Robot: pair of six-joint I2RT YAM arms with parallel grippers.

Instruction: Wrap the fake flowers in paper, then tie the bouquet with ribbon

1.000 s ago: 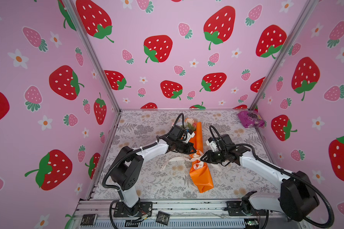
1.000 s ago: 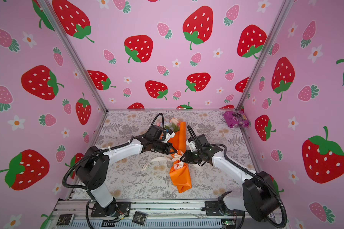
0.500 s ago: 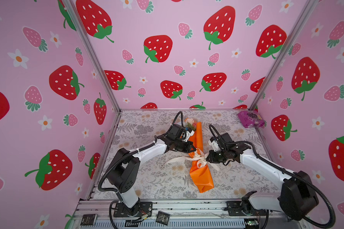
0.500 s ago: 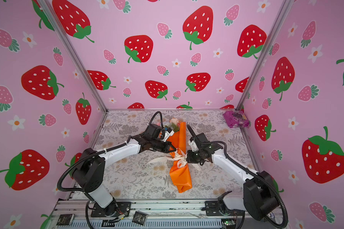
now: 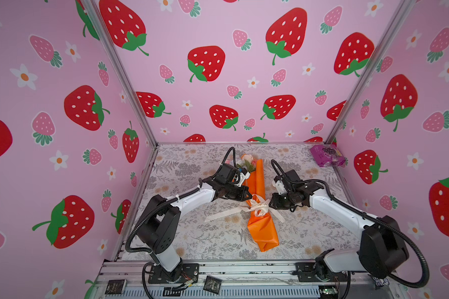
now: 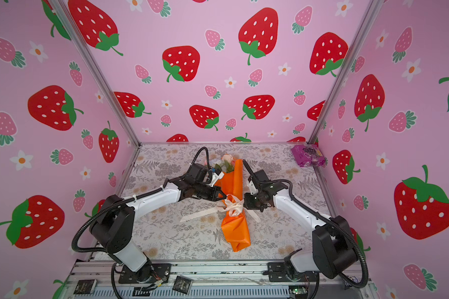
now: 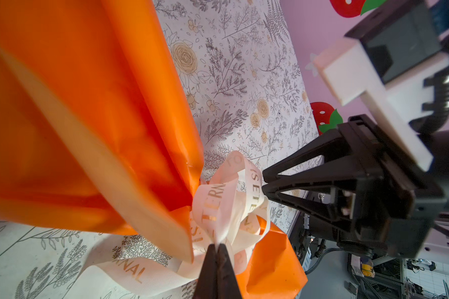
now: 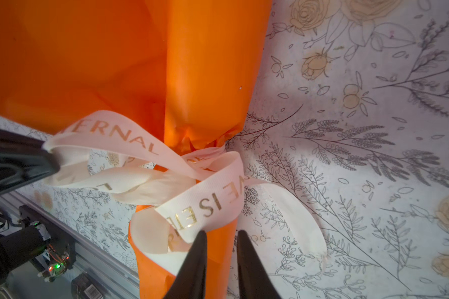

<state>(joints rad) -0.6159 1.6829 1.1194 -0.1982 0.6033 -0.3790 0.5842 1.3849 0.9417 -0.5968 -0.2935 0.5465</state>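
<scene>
- Bouquet of fake flowers (image 5: 262, 227), orange-wrapped, lies mid-table, heads toward 12 o'clock, cream fabric ribbon (image 5: 257, 207) bowed round it.
- Left gripper (image 7: 216, 248), at the ribbon's 10 o'clock, pinches a ribbon loop.
- Right gripper (image 8: 221, 233), at 3 o'clock, just reopened narrowly, empty: tying looks nearly done.

On the table (image 5: 192, 240) the bouquet (image 5: 262, 227) lies centred, flowers (image 5: 246, 159) toward the back, a ribbon (image 5: 259, 206) around its middle, left gripper (image 5: 250, 196) and right gripper (image 5: 270, 204) flanking it, a packet (image 5: 325, 155) in the back right corner.
</scene>
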